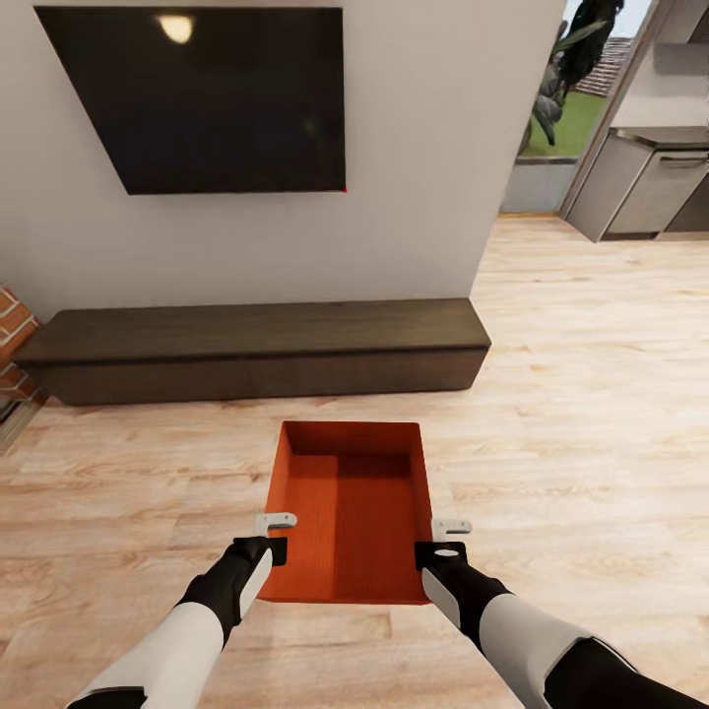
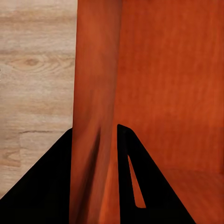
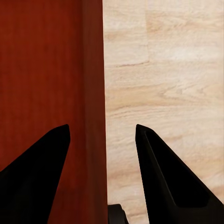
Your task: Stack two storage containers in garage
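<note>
Living-room plank floor (image 1: pixel 601 414) lies below one raised bin (image 1: pixel 350 517) before the console (image 1: pixel 256 350). Left gripper (image 2: pixel 95 154) pinches its side wall; right gripper (image 3: pixel 102 154) straddles the opposite wall, gapped. Likely light, rigid; walls suit gripping.

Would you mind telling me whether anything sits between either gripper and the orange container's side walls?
Nothing visible does. The left gripper straddles the left wall of the storage container, one finger inside and one outside. The right gripper straddles the right wall with a wider gap. The wood floor around the container shows no obstacle.
</note>
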### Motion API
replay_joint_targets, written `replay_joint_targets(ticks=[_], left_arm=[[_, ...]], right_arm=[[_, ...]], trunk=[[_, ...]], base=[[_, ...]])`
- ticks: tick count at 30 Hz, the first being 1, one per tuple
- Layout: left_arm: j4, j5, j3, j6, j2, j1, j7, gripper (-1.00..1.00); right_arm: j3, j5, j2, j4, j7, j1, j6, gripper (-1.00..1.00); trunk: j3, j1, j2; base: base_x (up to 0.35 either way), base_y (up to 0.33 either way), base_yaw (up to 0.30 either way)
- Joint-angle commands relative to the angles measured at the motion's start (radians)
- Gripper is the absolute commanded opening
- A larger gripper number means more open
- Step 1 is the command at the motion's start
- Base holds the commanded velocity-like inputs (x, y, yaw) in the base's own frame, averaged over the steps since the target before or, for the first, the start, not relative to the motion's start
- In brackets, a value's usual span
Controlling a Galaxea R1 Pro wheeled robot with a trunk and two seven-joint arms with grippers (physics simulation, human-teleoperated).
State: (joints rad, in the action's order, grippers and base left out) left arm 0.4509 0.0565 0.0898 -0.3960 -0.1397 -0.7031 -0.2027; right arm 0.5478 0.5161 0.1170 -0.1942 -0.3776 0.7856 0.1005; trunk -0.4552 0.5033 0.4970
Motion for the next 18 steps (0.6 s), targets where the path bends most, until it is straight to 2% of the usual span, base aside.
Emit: replay_joint_targets(ticks=[1,14,18], left_arm=[[0.000,0.031,0.013,-0.011,-0.001,0.001,-0.006,-1.00],[0.000,0.031,0.013,-0.011,0.000,0.001,-0.006,-1.00],[0.000,0.031,0.013,-0.010,-0.001,0.001,-0.006,-1.00]], right_arm=[[-0.017,-0.019,0.000,-0.050,-0.003,0.001,0.006,-1.00],[-0.017,-0.019,0.000,-0.050,-0.003,0.001,0.001,-1.00],[-0.017,-0.019,0.000,-0.050,-0.003,0.001,0.001,-1.00]], trunk=[[0.003,-0.004,-0.006],[0.064,-0.053,-0.097],[0.070,-0.053,-0.097]], base=[[0.000,0.000,0.000],[0.000,0.000,0.000],[0.000,0.000,0.000]])
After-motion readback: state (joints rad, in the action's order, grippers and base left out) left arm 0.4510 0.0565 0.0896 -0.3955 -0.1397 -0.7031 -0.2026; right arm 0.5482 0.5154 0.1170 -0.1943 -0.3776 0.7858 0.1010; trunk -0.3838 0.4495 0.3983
